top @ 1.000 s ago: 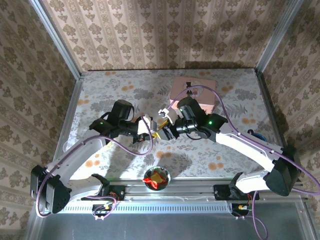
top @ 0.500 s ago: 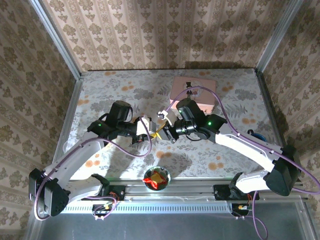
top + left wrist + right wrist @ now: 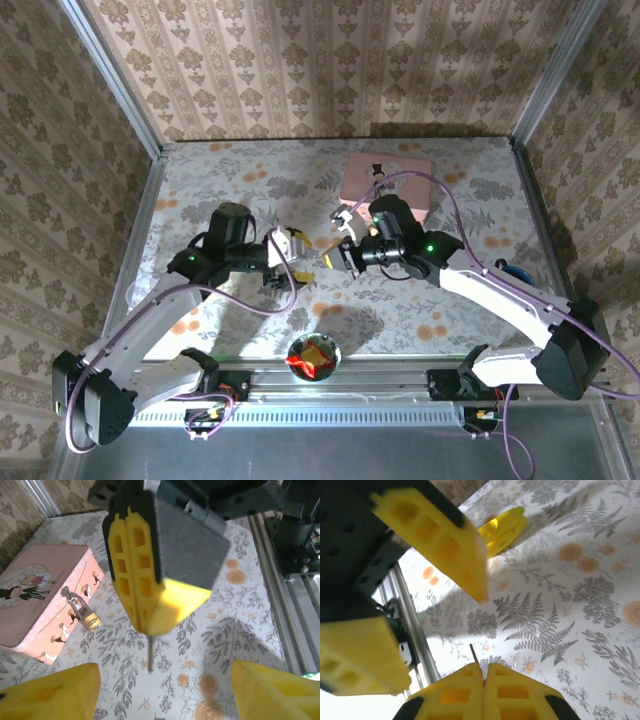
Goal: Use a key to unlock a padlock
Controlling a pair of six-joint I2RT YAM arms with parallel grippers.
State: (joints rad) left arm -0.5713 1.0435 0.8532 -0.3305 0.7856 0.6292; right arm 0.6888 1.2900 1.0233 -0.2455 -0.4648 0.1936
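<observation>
The right pincer (image 3: 484,672) was pressed shut on the key (image 3: 149,652). The two yellow fingertips met with no gap, and the slim dark sliver stuck out from between them. Seen from the left wrist, the key pointed down toward the flowered table (image 3: 450,300), held above it and clear of the surface.

The left pincer (image 3: 165,672) stood wide, its yellow fingers (image 3: 55,692) spread to either side of the right pincer's tips and gripping nothing. From above, the two pincers faced each other tip to tip over the middle of the table.

The padlock (image 3: 82,611), brass-bodied with a thin silvery shackle, sat on the table just beside the side wall of the pink tin box (image 3: 35,595). Its shackle pointed upward and seemed to lean against the tin. It was well apart from the key and from both pincers.

A small bowl (image 3: 313,355) with red and yellow contents rested at the near edge, between the arm bases.
</observation>
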